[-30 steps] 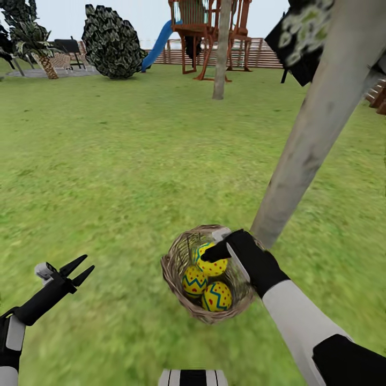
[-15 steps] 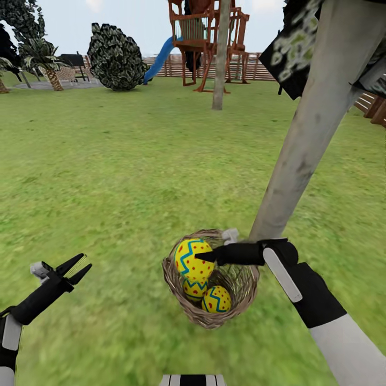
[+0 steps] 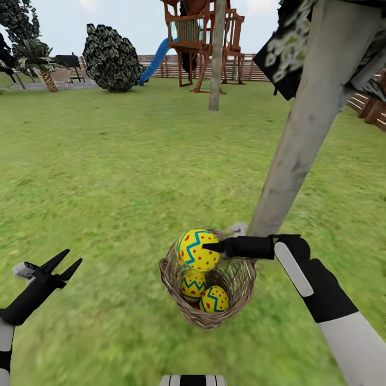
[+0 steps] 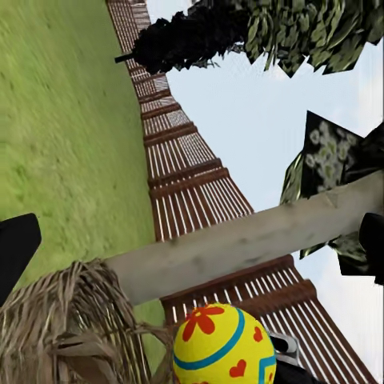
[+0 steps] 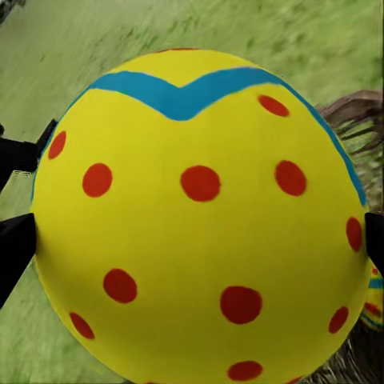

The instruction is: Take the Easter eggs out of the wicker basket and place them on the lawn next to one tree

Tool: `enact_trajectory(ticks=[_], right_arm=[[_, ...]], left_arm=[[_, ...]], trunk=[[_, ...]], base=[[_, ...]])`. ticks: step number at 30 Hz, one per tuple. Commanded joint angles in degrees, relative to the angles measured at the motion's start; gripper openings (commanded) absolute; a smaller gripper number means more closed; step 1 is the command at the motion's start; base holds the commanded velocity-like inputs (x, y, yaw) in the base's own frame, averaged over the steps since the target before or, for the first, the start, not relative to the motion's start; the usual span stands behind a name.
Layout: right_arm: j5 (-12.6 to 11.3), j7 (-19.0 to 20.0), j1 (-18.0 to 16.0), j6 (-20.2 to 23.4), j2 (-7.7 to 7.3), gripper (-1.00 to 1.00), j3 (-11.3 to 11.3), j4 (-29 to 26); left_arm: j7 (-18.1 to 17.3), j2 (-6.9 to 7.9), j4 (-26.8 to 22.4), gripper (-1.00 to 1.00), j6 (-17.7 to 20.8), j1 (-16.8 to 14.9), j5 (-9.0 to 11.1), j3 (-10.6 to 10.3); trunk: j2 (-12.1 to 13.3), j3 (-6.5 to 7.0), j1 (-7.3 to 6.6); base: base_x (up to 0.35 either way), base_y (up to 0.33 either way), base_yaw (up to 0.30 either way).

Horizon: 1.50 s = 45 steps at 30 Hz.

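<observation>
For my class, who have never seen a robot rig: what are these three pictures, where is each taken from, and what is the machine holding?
They are simulator renders of a two-armed robot on a lawn. The big picture is from a camera on its head, looking down over both arms. The other two come from cameras near each gripper, looking along the fingers. The right gripper is shut on one Easter egg, yellow with red dots and a blue zigzag, raised over the wicker basket; up close, that egg takes up most of the right wrist view. Two more eggs lie in the basket. A pale tree trunk rises just behind it. The left gripper hangs open, holding nothing.
</observation>
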Motion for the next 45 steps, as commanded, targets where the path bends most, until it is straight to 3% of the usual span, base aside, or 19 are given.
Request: enact_trajectory(ticks=[1, 13, 14, 16, 21, 25, 26, 27, 28, 30, 36, 40, 45], right_arm=[[0.2, 0.3, -0.1, 0.1, -0.03, -1.0, -0.1, 0.0], [0.1, 0.3, -0.1, 0.1, -0.14, -1.0, -0.3, 0.1], [0.1, 0.3, -0.1, 0.1, -0.96, -1.0, -2.7, 0.2], [0.1, 0.3, 0.0, 0.2, -1.79, -1.0, -4.7, 0.9], [0.3, 0.2, 0.0, 0.1, -5.45, -1.0, -5.5, 3.4], [0.8, 0.0, 0.0, 0.0, -7.34, -1.0, -5.5, 4.3], [0.9, -0.3, 0.0, -0.1, -11.57, -1.0, -5.5, 4.4], [0.9, -0.3, 0.0, -0.1, -13.81, -1.0, -5.5, 4.4], [0.9, -0.2, 0.0, -0.1, -15.77, -1.0, -5.5, 4.4], [0.9, -0.1, 0.0, -0.1, -17.66, -1.0, -5.5, 4.4], [1.0, -0.5, 0.0, -0.7, -19.89, -1.0, -5.6, 4.6], [6.7, -5.8, 0.0, -6.1, -19.79, -1.0, -5.6, 6.4], [7.7, -12.0, 0.0, -9.3, -19.5, -1.0, -5.5, 6.6]], left_arm=[[-0.2, 0.0, 0.0, 1.0, 0.6, 0.0, 0.1, 0.1], [-0.2, 0.18, 0.0, 1.0, 0.6, 0.0, 0.1, 0.1], [-0.2, 0.25, 0.0, 1.0, 0.6, 0.0, 0.1, 0.1], [-0.2, 0.26, 0.0, 1.0, 0.6, 0.0, 0.1, 0.1], [-0.2, 0.23, 0.0, 1.0, 0.6, 0.0, 0.1, 0.1], [-0.2, 0.26, 0.1, 1.0, 0.6, 0.0, 0.1, 0.1], [-0.2, 0.34, 0.1, 1.0, 0.6, 0.0, 0.1, 0.1], [-0.2, 0.35, 0.1, 1.0, 0.6, 0.0, 0.1, 0.1], [-0.2, 0.35, 0.1, 1.0, 0.6, 0.0, 0.1, 0.1], [-0.2, 0.35, 0.1, 1.0, 0.6, 0.0, 0.1, 0.1], [-0.2, 0.36, 0.1, 1.0, 0.6, 0.0, 0.1, 0.1], [-0.2, 0.36, 0.1, 1.0, 0.6, 0.0, 0.1, 0.1], [-0.2, 0.35, 0.1, 1.0, 0.6, 0.0, 0.1, 0.1]], trunk=[[0.0, 0.02, -0.01], [0.0, 0.85, -0.01], [0.0, 0.92, -0.01], [0.0, 1.06, -0.01], [0.0, 1.4, -0.01], [0.0, 1.67, -0.01], [0.0, 1.74, -0.01], [0.0, 1.81, -0.01], [0.0, 1.88, -0.01], [0.0, 2.02, -0.01], [0.0, 2.43, -0.01], [0.0, 2.71, -0.01], [0.0, 2.92, -0.01]], base=[[0.0, 0.0, -0.211], [0.0, 0.0, -0.214], [0.0, 0.0, -0.214], [0.0, 0.0, -0.214], [0.0, 0.0, -0.214], [0.0, 0.0, -0.215], [0.0, 0.0, -0.216], [0.0, 0.0, -0.216], [0.0, 0.0, -0.216], [0.0, 0.0, -0.216], [0.0, 0.0, -0.216], [0.0, 0.0, -0.216], [0.0, 0.0, -0.137]])
